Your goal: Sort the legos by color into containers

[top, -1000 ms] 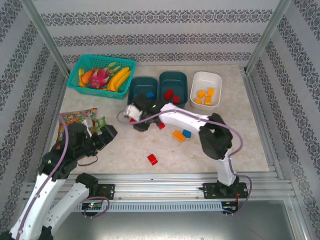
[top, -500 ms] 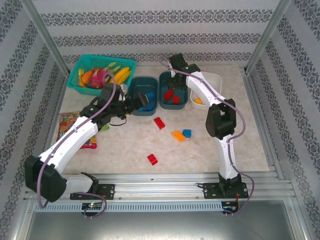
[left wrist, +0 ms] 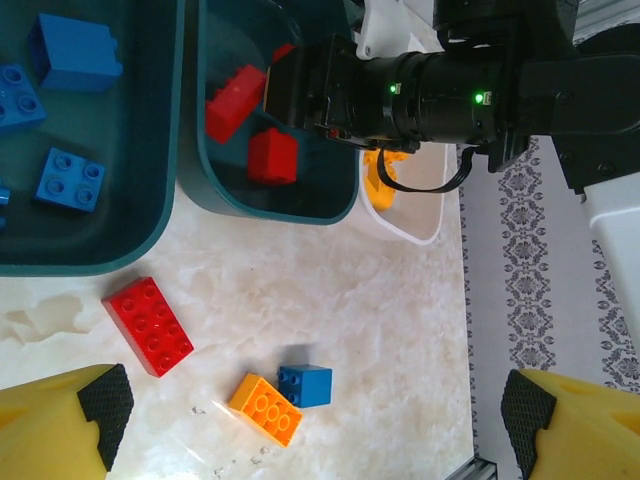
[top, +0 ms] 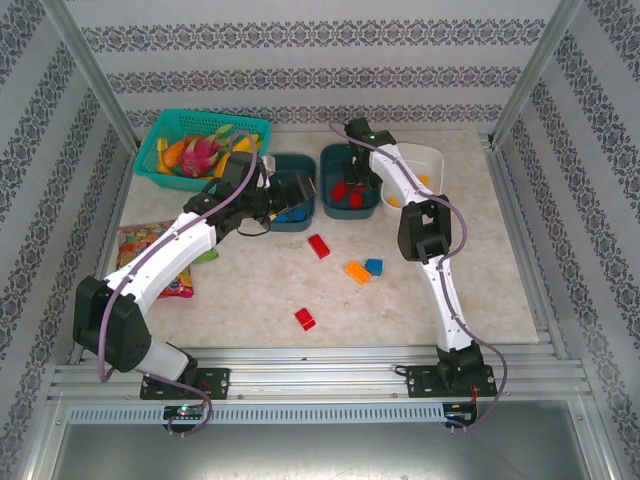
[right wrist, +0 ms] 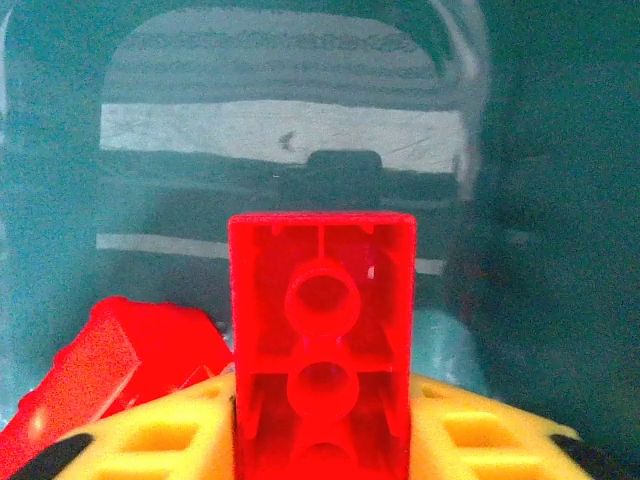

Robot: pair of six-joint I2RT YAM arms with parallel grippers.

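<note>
Top external: far-edge rounded plastic tubs [top: 345, 213] hold colour-sorted bricks [top: 337, 190]; four loose bricks [top: 318, 246] dot the surface [top: 480, 280]. Right claw [right wrist: 320, 440] clamps a red brick [right wrist: 320, 330]; left claw [left wrist: 315, 400] spread, empty.

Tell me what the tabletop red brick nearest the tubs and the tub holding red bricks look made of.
Red brick: hard moulded plastic, likely; crisp studs, even colour, slight sheen. Teal tub: also plastic, apparently, glossy; its smooth walls catch light streaks.
</note>
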